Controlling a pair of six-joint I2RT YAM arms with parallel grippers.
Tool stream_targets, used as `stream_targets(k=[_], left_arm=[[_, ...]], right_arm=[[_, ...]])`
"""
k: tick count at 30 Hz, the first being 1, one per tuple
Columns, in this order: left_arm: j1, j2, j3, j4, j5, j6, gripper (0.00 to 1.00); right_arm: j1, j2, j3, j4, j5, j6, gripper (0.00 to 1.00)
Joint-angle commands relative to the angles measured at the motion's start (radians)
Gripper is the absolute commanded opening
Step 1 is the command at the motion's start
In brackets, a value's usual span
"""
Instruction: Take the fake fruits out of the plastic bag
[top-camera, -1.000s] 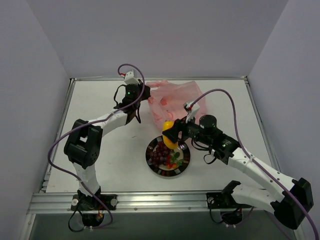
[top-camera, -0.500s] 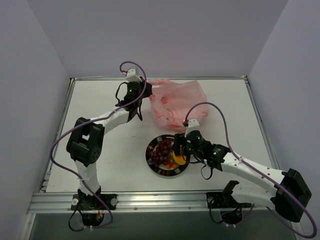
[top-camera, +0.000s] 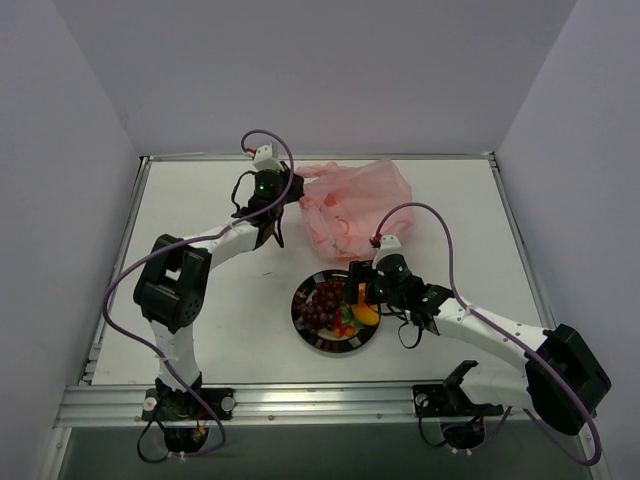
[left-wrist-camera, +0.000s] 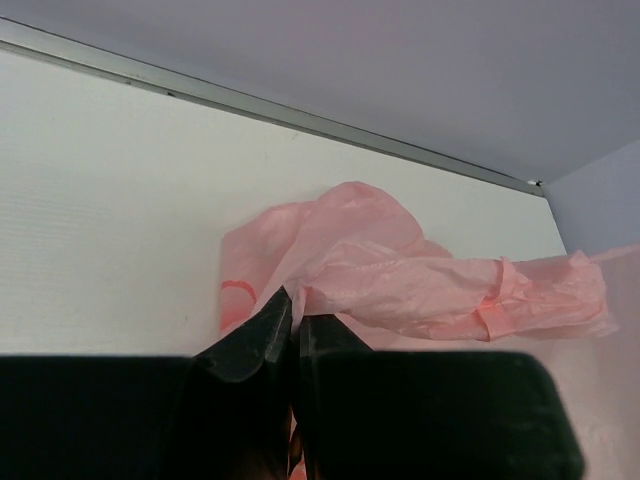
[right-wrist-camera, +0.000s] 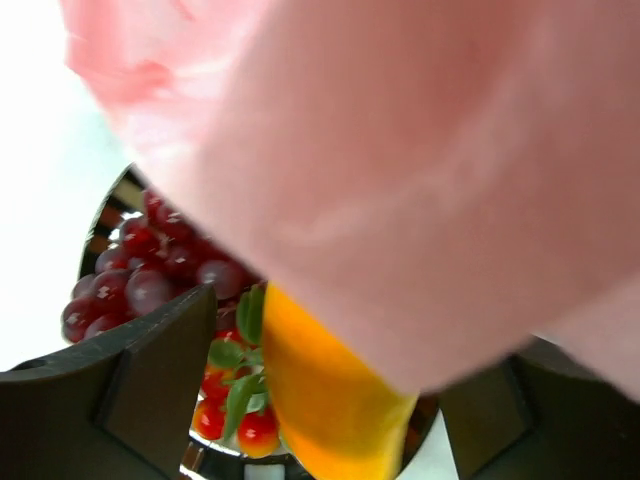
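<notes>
The left gripper (left-wrist-camera: 294, 312) is pinched closed on a fold at the 9 o'clock edge of the plastic bag (top-camera: 355, 205), which lies toward 12 o'clock on the white table (top-camera: 200, 290). The right gripper (top-camera: 362, 297) stands spread over the plate (top-camera: 312, 340), at the bag's 6 o'clock. The mango (top-camera: 368, 316) lies between its jaws at the plate's 3 o'clock, the grape bunch (top-camera: 322, 303) at 9. Pale lavender walls (top-camera: 320, 70) enclose the table.

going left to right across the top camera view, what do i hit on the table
left gripper → grape bunch → small red pieces → mango. The plastic bag spans most of these, so it has no clear place in the order.
</notes>
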Motion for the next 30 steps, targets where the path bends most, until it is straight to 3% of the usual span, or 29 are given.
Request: stream_targets(k=[1, 7, 17, 21, 22, 23, 25, 26, 30], left_arm=[[0.008, -0.048, -0.020, 0.048, 0.005, -0.012, 0.02], [0.008, -0.064, -0.089, 0.079, -0.001, -0.024, 0.03], [0.007, -0.120, -0.149, 0.083, -0.014, -0.001, 0.07], [0.007, -0.156, -0.187, 0.083, -0.017, 0.013, 0.13], [0.005, -0.160, -0.194, 0.083, -0.015, 0.015, 0.18], [0.005, -0.163, -0.197, 0.083, -0.012, 0.019, 0.31], [0.004, -0.179, -0.207, 0.079, -0.006, 0.025, 0.45], [0.004, -0.188, -0.210, 0.074, -0.003, 0.031, 0.56], [0.002, -0.284, -0.230, 0.036, 0.005, 0.054, 0.72]], right_arm=[[0.003, 0.000, 0.001, 0.047, -0.089, -0.019, 0.80], [0.003, -0.027, 0.021, -0.012, -0.089, -0.027, 0.87], [-0.026, -0.200, 0.100, -0.081, -0.038, -0.027, 0.82], [-0.031, -0.302, 0.123, -0.088, 0.020, -0.036, 0.91], [-0.031, -0.341, 0.126, -0.091, 0.040, -0.039, 0.93], [-0.031, -0.360, 0.142, -0.093, 0.060, -0.042, 0.95], [-0.033, -0.403, 0.159, -0.095, 0.106, -0.053, 0.97], [-0.032, -0.417, 0.177, -0.095, 0.119, -0.054, 0.97], [-0.034, -0.466, 0.212, -0.095, 0.198, -0.062, 0.99]])
